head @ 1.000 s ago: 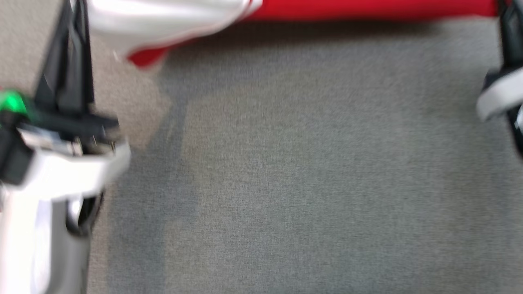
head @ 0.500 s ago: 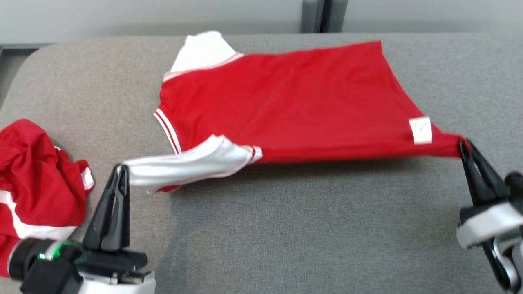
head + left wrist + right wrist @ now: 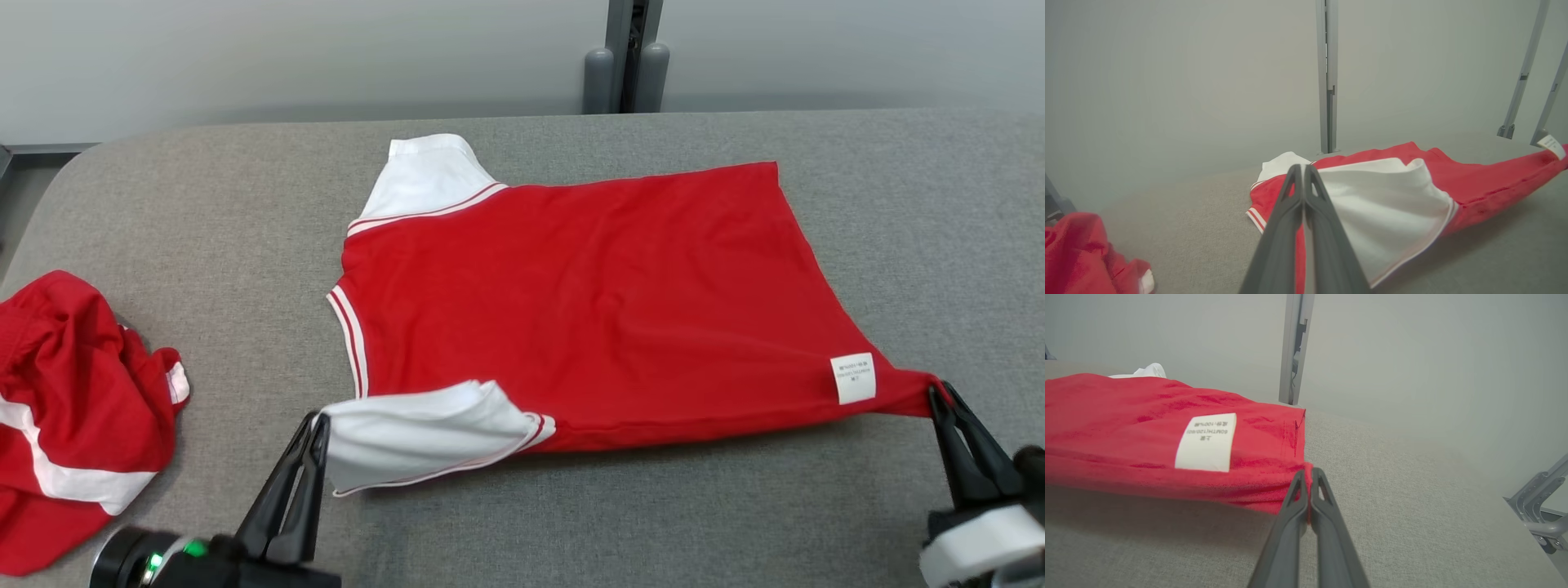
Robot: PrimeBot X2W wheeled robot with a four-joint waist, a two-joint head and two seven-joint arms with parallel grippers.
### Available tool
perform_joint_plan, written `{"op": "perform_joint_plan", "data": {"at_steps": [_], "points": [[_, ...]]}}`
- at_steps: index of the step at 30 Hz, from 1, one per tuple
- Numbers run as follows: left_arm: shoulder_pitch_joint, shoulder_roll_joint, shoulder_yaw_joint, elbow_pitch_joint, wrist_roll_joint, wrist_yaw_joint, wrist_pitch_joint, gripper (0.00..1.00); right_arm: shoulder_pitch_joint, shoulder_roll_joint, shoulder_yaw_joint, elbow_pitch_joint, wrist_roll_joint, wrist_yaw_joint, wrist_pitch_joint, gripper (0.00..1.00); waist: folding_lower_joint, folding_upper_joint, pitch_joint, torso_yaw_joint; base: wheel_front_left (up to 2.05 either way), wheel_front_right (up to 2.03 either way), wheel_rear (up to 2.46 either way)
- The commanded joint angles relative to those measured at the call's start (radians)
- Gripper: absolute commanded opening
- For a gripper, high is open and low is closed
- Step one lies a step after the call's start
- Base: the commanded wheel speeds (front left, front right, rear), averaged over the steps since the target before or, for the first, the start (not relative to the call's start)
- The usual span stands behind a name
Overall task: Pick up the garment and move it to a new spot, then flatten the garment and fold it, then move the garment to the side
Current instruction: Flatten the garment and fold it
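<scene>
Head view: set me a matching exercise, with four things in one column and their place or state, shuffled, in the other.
Things:
1. left gripper
2. right gripper
3. care label
4. crumpled red garment

Places or states:
A. heaped near the table's left end, with no gripper on it
B. shut on the shirt's near white sleeve
C. shut on the shirt's red hem corner
D. white, lying on the red cloth near that hem corner

Pairs: 1-B; 2-C; 3-D; 4-A
</scene>
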Motion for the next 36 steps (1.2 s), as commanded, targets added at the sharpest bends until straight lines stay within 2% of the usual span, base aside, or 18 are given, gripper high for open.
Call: {"op": "perform_joint_plan", "data": {"at_steps": [1,6,11,21,28,29,30,31,36], "points": [[-0.06,0.011,-0.014,0.031,0.014,-0.003,-0.002,0.0,-0.046,0.007,0.013,0.029,-0.002,0.0,0.0,0.0,0.0,0.0,0.003,-0.002,0.0,0.0,0.0],[-0.194,0.015,-0.032,0.128,0.036,-0.001,-0.002,0.0,-0.155,0.006,0.056,0.137,0.007,0.0,0.0,0.0,0.0,0.0,0.025,0.006,0.0,0.0,0.0],[-0.299,0.013,-0.016,0.219,0.053,0.023,-0.002,0.0,-0.267,0.006,0.097,0.242,0.001,0.0,0.0,0.0,0.0,0.0,0.052,0.012,0.0,0.0,0.0],[-0.496,0.032,-0.078,0.456,0.088,0.007,-0.002,0.0,-0.444,-0.011,0.176,0.399,0.003,0.0,0.0,0.0,0.0,0.0,0.122,0.031,0.0,0.0,0.0],[-0.621,0.038,-0.117,0.615,0.072,-0.002,-0.002,0.0,-0.529,-0.009,0.235,0.502,0.019,0.0,0.0,0.02,0.0,0.0,0.158,0.032,0.0,0.0,0.0],[-0.629,0.036,-0.118,0.63,0.067,-0.002,-0.002,0.24,-0.536,-0.008,0.239,0.51,0.021,0.0,0.0,0.33,0.0,0.0,0.159,0.031,0.0,0.0,0.0],[-0.638,0.036,-0.117,0.64,0.065,-0.003,-0.002,0.55,-0.54,-0.008,0.239,0.513,0.022,0.0,0.0,1.0,0.0,0.0,0.16,0.03,0.0,0.0,0.0],[-0.642,0.032,-0.11,0.645,0.056,0.001,-0.002,1.0,-0.546,-0.008,0.232,0.506,0.022,0.0,0.0,1.0,0.0,0.0,0.16,0.029,0.0,0.0,0.0],[-0.591,0.008,-0.053,0.664,-0.006,0.034,-0.002,1.0,-0.491,-0.001,0.19,0.44,0.025,0.0,0.0,1.0,0.0,0.0,0.138,0.019,0.0,0.0,0.0]]}}
